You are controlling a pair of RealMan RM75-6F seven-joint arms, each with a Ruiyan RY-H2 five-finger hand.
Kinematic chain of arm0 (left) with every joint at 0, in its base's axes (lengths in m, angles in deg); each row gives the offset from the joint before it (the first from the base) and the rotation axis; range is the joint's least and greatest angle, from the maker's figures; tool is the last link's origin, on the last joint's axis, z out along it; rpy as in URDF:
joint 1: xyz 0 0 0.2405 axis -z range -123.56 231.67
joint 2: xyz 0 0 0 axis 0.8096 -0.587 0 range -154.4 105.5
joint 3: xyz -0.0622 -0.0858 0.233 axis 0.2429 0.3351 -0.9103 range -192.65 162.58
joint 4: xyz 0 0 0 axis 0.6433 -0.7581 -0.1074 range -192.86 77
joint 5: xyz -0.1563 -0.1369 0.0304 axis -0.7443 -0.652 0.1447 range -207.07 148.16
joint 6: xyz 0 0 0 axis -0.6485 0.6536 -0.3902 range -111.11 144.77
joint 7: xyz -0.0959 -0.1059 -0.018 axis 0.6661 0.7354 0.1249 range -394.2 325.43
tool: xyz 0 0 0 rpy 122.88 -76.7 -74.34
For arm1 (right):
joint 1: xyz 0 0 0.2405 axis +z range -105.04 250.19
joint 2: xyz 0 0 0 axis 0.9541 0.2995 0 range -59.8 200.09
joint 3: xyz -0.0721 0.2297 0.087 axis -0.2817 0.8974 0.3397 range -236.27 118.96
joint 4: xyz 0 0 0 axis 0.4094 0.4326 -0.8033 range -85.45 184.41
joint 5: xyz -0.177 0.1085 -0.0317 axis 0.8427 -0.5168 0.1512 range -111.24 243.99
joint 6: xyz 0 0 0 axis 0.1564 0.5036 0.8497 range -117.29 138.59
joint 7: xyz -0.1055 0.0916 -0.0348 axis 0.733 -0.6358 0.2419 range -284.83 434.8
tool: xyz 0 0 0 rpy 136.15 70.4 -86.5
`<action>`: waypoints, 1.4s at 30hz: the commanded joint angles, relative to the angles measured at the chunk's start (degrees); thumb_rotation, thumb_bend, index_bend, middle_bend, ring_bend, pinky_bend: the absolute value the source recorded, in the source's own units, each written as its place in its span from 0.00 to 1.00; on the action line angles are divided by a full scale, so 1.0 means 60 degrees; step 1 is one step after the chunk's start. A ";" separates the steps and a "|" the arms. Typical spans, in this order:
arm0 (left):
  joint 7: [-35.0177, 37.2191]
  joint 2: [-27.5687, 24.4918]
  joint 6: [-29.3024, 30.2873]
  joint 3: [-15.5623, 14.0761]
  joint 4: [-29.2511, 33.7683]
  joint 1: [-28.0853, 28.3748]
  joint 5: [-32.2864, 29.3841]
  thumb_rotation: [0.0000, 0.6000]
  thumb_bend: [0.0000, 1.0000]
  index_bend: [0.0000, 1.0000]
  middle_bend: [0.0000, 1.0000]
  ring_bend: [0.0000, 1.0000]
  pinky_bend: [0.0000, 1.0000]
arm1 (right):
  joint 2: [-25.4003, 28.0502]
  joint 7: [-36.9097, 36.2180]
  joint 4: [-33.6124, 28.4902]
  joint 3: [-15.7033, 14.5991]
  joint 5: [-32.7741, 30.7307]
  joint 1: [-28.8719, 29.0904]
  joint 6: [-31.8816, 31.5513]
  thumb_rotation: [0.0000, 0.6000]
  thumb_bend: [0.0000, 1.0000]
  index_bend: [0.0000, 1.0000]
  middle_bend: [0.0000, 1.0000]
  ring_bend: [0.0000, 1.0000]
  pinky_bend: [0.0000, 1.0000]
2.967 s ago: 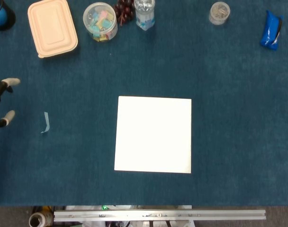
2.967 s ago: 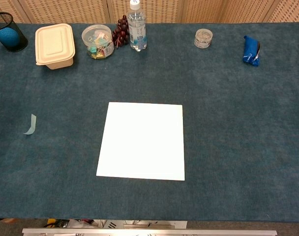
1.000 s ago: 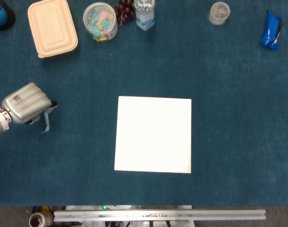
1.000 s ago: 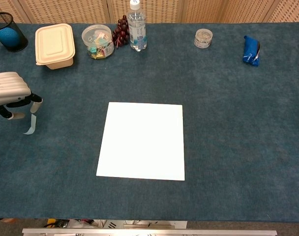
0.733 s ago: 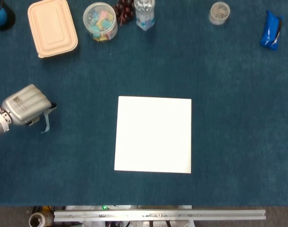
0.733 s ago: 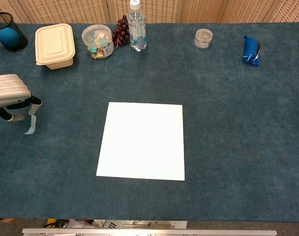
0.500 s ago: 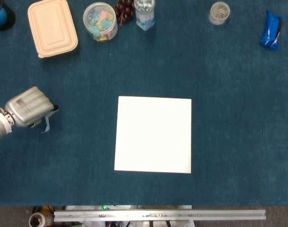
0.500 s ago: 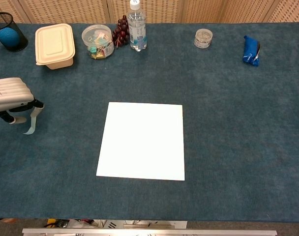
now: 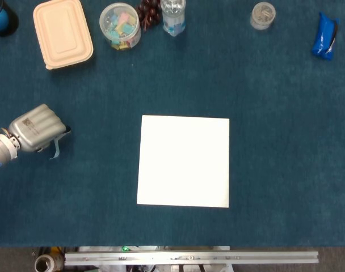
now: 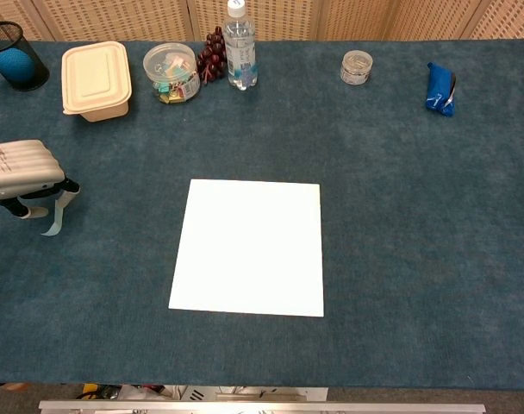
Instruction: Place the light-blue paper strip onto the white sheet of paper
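Observation:
The light-blue paper strip [image 9: 55, 151] [image 10: 52, 221] lies on the blue cloth at the far left, its lower end curled up. My left hand [image 9: 36, 128] [image 10: 22, 173] hovers over its upper end, back upward. Its fingers point down, one fingertip [image 10: 65, 197] touching the strip's top and the thumb standing just left of the strip. They are still apart, and the strip stays on the cloth. The white sheet of paper [image 9: 184, 161] [image 10: 248, 247] lies flat in the middle, well to the right of the strip. My right hand shows in neither view.
Along the far edge stand a beige lidded box [image 9: 62, 32], a clear tub of coloured clips [image 9: 120, 25], dark grapes [image 9: 149, 11], a water bottle [image 9: 173, 16], a small jar [image 9: 263, 15] and a blue packet [image 9: 324, 36]. A black cup with a blue ball [image 10: 15, 60] sits far left.
My left hand came in from the left and settled over the strip's upper end. In the last second it edged slightly right. The strip has barely shifted.

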 commanded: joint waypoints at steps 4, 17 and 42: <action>0.0007 -0.0022 -0.0017 -0.0038 0.0088 0.0007 -0.0055 1.00 0.27 0.54 0.85 0.90 0.77 | 0.0003 -0.0005 -0.0003 0.0002 0.0007 -0.0012 -0.0019 1.00 0.17 0.48 0.53 0.53 0.49; 0.0073 0.0112 0.0033 -0.0107 0.0000 0.0001 -0.0099 1.00 0.27 0.57 0.85 0.90 0.77 | 0.0070 0.0042 -0.0089 -0.0003 0.0032 -0.0072 -0.0105 1.00 0.17 0.48 0.53 0.53 0.49; 0.0091 0.0320 -0.0007 -0.0101 0.0016 0.0051 -0.0240 1.00 0.27 0.62 0.85 0.91 0.77 | 0.0144 -0.0092 -0.0041 -0.0010 0.0067 -0.0184 -0.0219 1.00 0.17 0.48 0.53 0.53 0.49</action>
